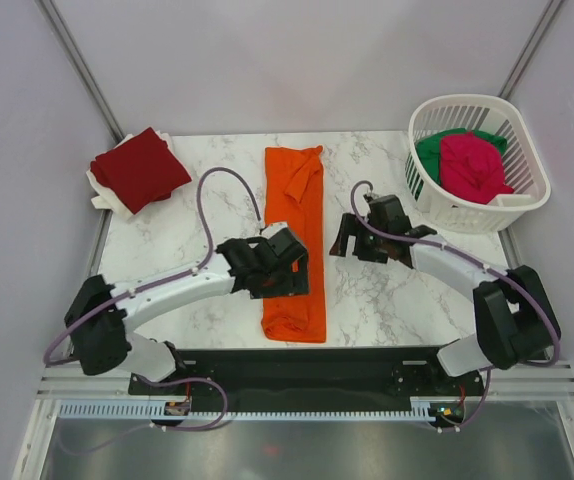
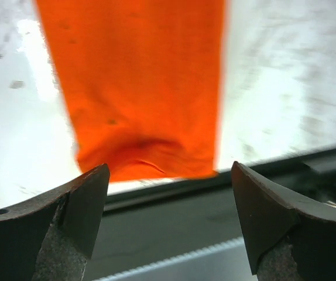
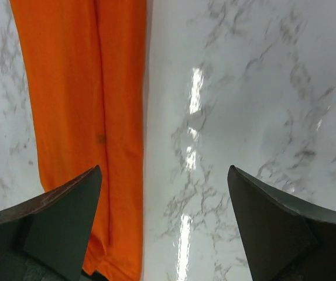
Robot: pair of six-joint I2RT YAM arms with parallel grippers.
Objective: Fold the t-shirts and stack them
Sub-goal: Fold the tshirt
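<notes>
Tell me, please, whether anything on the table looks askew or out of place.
The orange t-shirt lies as a long strip, its far end bunched unevenly. The dark red t-shirt sits angled to the table edge.

Left claw (image 2: 169, 175) and right claw (image 3: 163, 175) both gape wide.

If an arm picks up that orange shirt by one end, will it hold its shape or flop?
Probably flops: the orange shirt is a long, creased strip of thin cloth, so its folds may fall open. Pushed on the glossy table, it likely bunches.
</notes>
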